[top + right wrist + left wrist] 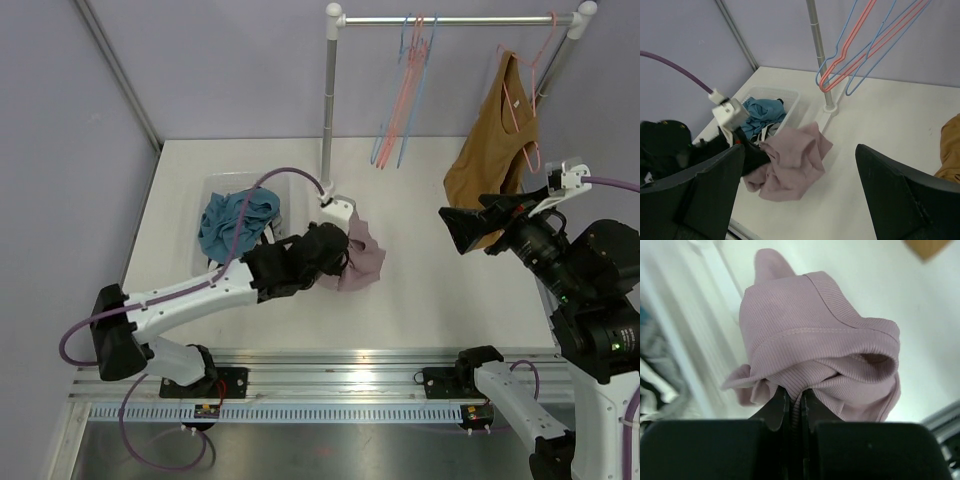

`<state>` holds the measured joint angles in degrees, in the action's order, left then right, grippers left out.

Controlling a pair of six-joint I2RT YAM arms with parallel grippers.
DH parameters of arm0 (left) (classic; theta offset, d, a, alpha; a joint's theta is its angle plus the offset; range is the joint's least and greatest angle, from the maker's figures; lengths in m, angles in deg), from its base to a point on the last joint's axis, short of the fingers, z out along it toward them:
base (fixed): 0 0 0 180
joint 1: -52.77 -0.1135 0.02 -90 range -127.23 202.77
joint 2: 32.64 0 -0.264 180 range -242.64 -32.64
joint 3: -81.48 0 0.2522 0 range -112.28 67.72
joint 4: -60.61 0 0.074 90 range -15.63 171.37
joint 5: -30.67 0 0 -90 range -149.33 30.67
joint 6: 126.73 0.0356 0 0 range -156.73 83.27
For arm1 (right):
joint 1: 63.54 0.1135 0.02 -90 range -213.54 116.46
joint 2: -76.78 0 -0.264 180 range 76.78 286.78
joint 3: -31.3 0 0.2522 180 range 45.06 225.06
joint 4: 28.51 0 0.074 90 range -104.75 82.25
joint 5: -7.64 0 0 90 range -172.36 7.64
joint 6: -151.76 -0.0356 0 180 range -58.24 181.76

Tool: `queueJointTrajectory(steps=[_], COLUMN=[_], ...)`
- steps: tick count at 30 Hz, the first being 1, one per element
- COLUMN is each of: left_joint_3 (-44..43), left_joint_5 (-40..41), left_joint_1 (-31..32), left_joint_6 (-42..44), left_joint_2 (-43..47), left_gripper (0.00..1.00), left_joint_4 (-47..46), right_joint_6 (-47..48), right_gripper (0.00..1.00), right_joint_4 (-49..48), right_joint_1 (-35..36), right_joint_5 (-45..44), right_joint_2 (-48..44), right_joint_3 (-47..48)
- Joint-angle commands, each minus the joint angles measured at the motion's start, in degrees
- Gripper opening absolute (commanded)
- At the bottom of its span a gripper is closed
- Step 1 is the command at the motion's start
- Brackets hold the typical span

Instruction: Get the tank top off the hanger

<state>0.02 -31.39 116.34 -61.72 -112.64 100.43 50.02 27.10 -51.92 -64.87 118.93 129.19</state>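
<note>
Targeting brown tank top [490,165] draped on pink hanger [521,100], right end of rack [450,19]. Judging it soft, light; favouring hold at its shoulder. Posing right gripper [462,228] spread nearby; pinching mauve garment [810,340] with left gripper [796,397].

**A:** Where is everything around the left gripper [795,395]?

**B:** A bunched garment [362,262] is pinched between its fingers and hangs from them. The basket [215,185], with clothes [235,220] in it, is off to that gripper's left. The rack post [328,110] stands just beyond the garment.

**A:** And around the right gripper [468,228]?

**B:** The tank top [490,140] hangs on its hanger [527,75] just to that gripper's right, at the end of the rail [450,19]. The other hangers [405,90] hang from the rail ahead of it and above, between post and tank top.
</note>
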Motion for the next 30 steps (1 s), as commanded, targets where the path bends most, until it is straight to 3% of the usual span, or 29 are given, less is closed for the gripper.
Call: queueJointTrajectory(steps=[1,7,11,16,20,24,30], left_joint_3=[-7.3,-15.6,-18.8,-19.7,-18.7,-18.5,-15.7], left_joint_5=[10.6,11.3,8.9,-0.5,-11.5,-18.9,-27.1], left_joint_1=[-2.9,-12.7,-23.5,-36.3,-46.8,-48.9,-51.9], left_joint_6=[3.0,5.3,5.8,6.7,6.4,5.5,2.2], left_joint_2=[5.3,9.9,9.4,5.1,-3.9,-11.2,-18.8], left_gripper=[0.0,0.0,0.0,0.03,0.04,0.04,0.06], left_joint_4=[7.1,13.6,18.1,20.3,20.5,20.9,18.1], right_joint_6=[0.7,1.3,0.4,1.4,0.7,0.6,0.1], right_gripper=[0.99,0.99,1.0,0.99,0.99,0.99,1.0], right_joint_4=[-0.4,0.3,1.6,1.8,3.1,7.8,4.5], right_joint_1=[-0.1,-0.1,-0.1,-0.1,0.0,-0.1,-0.1], right_joint_5=[-0.7,-5.4,-11.7,-15.5,-19.8,-34.2,-31.4], right_joint_2=[-0.4,-1.2,-0.8,-0.2,2.6,10.0,12.3], right_joint_3=[-0.9,-2.5,-2.2,-2.1,-0.7,2.6,2.0])
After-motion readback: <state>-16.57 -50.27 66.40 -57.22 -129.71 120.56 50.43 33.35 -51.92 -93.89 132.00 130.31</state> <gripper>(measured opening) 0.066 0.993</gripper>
